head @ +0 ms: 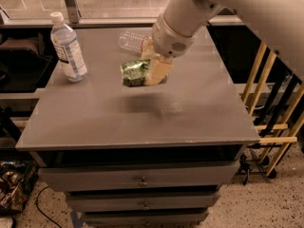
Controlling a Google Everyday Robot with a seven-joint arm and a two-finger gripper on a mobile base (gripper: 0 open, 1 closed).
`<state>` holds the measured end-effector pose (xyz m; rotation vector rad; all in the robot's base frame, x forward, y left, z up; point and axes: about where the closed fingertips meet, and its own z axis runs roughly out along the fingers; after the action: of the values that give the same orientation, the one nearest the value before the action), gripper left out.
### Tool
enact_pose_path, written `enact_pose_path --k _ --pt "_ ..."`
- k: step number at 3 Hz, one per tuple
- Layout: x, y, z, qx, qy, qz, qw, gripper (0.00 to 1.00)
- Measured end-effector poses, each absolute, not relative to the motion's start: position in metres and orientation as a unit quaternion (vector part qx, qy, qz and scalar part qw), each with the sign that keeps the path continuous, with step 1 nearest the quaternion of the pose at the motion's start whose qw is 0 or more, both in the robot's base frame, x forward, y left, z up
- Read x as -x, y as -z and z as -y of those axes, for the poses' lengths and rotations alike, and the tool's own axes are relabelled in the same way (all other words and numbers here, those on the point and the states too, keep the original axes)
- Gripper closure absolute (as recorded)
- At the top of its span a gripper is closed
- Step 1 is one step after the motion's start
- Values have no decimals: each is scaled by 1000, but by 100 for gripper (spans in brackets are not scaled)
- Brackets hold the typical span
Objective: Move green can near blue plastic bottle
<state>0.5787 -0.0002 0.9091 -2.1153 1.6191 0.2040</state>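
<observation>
The green can (135, 73) lies on its side in my gripper (153, 66), over the middle of the bench (194, 113). The jaws are clamped across the end nearer my wrist. The can's long axis runs roughly level and sticks out from the jaws toward the left of the view. A dark smudge on the bench just below it reads as a shadow, so I judge the can is lifted clear, though I can't be certain. The blue plastic bottle (68, 48) stands upright near the bench's far left corner, on the side the can's free end faces but well apart from it. The carry ahead runs leftward and a little back. A clear bottle (132, 40) lies just behind my wrist, out of that path.
</observation>
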Motion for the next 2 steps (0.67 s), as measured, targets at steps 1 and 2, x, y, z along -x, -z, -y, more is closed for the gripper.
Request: enact_pose_path --k 1,2 --pt "-591 -904 -63 810 -95 -537 216 100" --pt "-595 -897 -94 827 -112 -512 206 100"
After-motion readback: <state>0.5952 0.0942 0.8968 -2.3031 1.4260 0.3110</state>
